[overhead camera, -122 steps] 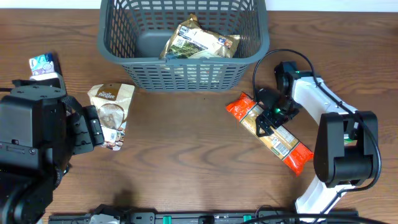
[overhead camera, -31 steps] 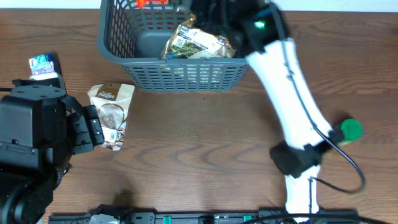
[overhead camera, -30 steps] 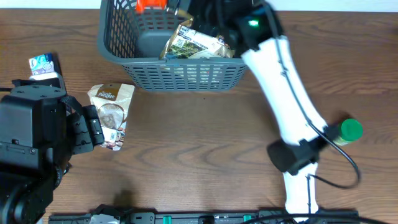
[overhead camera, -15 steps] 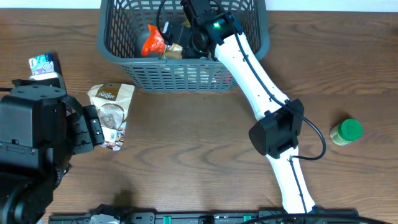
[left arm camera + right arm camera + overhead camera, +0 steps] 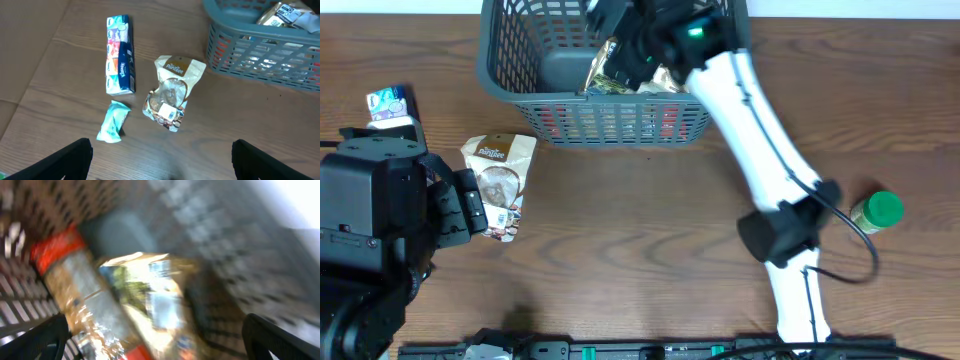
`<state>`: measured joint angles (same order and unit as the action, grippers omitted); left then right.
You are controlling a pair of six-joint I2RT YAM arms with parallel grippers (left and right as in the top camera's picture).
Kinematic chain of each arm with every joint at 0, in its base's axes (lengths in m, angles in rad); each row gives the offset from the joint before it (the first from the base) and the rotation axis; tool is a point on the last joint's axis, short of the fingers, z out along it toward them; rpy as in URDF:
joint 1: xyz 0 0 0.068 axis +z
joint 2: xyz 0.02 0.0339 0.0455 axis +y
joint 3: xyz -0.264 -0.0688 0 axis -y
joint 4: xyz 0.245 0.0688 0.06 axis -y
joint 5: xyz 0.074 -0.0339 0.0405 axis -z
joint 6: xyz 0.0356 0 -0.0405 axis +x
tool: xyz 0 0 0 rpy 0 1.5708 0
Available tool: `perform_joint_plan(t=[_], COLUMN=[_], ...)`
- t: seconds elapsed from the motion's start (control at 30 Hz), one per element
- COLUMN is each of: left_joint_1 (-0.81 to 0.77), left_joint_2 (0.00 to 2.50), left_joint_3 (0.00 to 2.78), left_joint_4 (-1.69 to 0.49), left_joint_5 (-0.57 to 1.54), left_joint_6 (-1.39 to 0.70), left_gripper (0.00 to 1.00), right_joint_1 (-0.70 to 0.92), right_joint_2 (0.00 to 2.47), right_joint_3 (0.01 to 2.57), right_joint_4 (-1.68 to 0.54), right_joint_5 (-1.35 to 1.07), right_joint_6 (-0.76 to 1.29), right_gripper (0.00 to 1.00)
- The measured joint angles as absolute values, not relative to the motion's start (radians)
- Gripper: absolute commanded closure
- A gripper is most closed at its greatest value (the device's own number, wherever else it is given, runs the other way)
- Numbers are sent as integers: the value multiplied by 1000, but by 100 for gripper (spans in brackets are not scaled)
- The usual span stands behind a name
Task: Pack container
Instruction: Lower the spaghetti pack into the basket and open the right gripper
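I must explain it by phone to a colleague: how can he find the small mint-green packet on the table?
In the left wrist view, start at the dark grey container; left of it lie a beige pouch and a long tissue pack. The mint-green packet lies just below the tissue pack, nearer the camera. It is the smallest of the three, and mostly mint green.

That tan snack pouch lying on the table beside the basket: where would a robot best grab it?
From straight above, probably, pinching the tan pouch across its narrow width near the middle. It lies flat on the table, leaving no raised edge for a sideways approach, and both long edges sit apart from the tissue pack and the container.
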<state>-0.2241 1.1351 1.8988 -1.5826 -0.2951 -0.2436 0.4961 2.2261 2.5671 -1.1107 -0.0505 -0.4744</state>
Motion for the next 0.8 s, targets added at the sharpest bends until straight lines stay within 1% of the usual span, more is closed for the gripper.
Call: perform_joint_plan(t=[0.07,0.17,0.23,0.27,0.43,0.53,0.67,0.8], left_joint_1=[-224,-224,-224,-224,-224,-224,-224,-224], left_joint_2=[1135,1135,1135,1135,1135,1135,1135,1135], left_joint_3=[1898,1898,1898,1898,1898,1898,1898,1898], left_joint_4=[-1583,-1582,-1583,-1583,-1583,-1583,-1583,-1583], left_joint_5=[-295,-295,-295,-295,-295,-295,-295,-295], left_joint_6=[-244,-244,-244,-244,-244,-244,-244,-244], left_gripper=[11,11,11,11,11,11,11,11], right_joint_1=[439,284,151,85,-190,-318,-405,-455], right_joint_2=[2133,1987,1911,1884,1828,1831,1832,1832], right_joint_3=[2590,2613,2626,2632,2634,2591,2494,2336], right_joint_4=[-1135,-1247,-1338,-1389,-1662,-1691,-1694,-1692], right_joint_5=[-22,25,61,69,93,73,28,10], right_joint_6=[-369,-179,-53,13,296,377,419,439], right_gripper=[8,10,3,1,1,1,1,1])
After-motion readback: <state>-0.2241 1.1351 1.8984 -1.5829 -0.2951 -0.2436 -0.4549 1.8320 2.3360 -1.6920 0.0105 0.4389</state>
